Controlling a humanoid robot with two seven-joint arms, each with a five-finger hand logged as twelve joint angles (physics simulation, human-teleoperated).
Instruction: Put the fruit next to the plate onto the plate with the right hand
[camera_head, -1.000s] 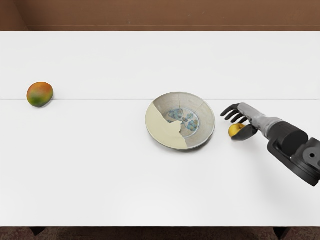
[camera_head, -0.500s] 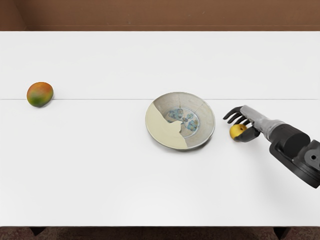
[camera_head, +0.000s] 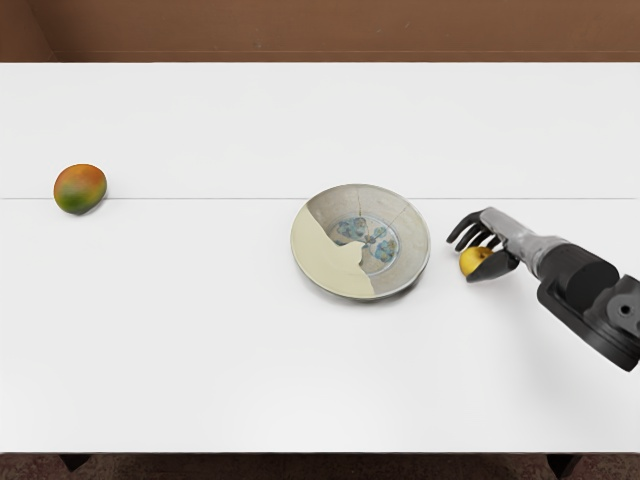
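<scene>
1. Head view: the robot's dark grey five-finger right hand (camera_head: 487, 243) reaches in from the right edge and grips the small round yellow fruit (camera_head: 472, 261), fingers (camera_head: 462, 230) curled over its far side and thumb hooked under its near side.
2. The fruit sits just beside the right rim of the round grey-and-cream ceramic plate (camera_head: 300, 240), apart from it, not on it.
3. Over the last second the hand has tightened round the fruit, which has barely shifted. Whether it has left the white table (camera_head: 300, 380) I cannot tell.
4. So the grasp looks made. Lifting and carrying leftward over the rim remain.
5. A red-green mango (camera_head: 80, 188) lies well apart at far left, not the target.
</scene>
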